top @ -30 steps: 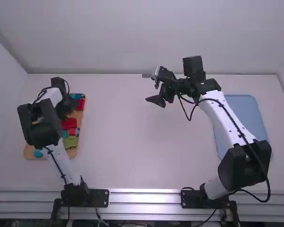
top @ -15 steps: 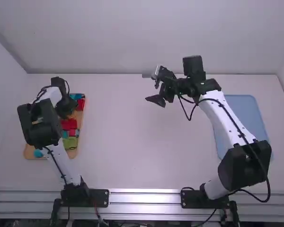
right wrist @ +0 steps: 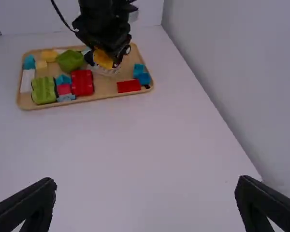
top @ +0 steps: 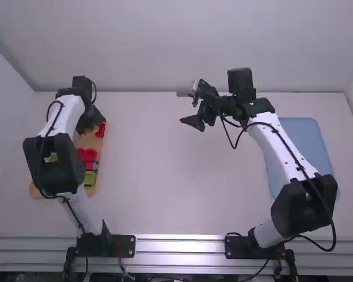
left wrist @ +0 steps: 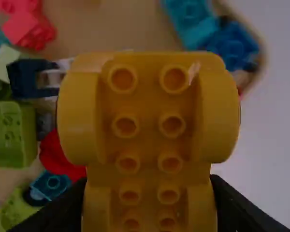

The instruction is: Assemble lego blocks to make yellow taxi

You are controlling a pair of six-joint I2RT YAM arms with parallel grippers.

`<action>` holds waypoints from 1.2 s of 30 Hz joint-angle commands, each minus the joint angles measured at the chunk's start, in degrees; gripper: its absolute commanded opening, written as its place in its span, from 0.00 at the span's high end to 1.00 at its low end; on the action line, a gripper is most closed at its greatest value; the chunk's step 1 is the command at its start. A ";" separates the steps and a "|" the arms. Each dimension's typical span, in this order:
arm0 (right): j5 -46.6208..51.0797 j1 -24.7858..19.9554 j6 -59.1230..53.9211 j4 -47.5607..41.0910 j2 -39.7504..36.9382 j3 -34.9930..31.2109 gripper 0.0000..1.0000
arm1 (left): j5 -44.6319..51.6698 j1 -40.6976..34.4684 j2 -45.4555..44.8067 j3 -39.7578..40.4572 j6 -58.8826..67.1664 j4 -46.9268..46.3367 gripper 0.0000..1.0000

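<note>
Left claw (top: 89,120): clenched on the yellow piece (left wrist: 147,121), over the far part of the wooden tray (top: 93,143), by the left edge of our bench (top: 170,176).
Yellow piece: between the left claw's fingers, its top and hollow studs facing the left wrist camera; we see rounded arches along both sides. We cannot tell whether it touches anything beneath.
Right claw (top: 194,123): released and empty, fingers wide apart, above the far half of our bench, around the middle.
Tray, far end: a flat red block (right wrist: 129,86) lies just beside the blue blocks (right wrist: 141,76).
Tray, middle: we see a thick red block (right wrist: 82,82), with a small pinkish-red block (right wrist: 64,89) next to it.
Tray, near end: we find a ribbed lime block (right wrist: 43,90), a white block (right wrist: 27,80) and a small yellow block (right wrist: 50,55).
Blue mat (top: 309,144): flat on our bench, near its right edge, well apart from the tray.
</note>
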 commanded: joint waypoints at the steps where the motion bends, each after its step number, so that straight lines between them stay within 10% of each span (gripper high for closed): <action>1: -0.70 -0.22 2.75 0.09 0.50 1.81 0.01 | 0.28 -5.09 -5.70 -6.54 7.85 3.30 0.79; 19: -5.27 -2.62 2.75 -0.85 -0.39 1.88 0.01 | 25.44 -35.47 -12.07 -22.29 70.29 6.73 0.98; 36: -18.01 -10.10 -24.76 -24.41 -3.85 1.88 0.01 | 28.63 -41.24 -1.38 -22.29 83.58 12.52 0.98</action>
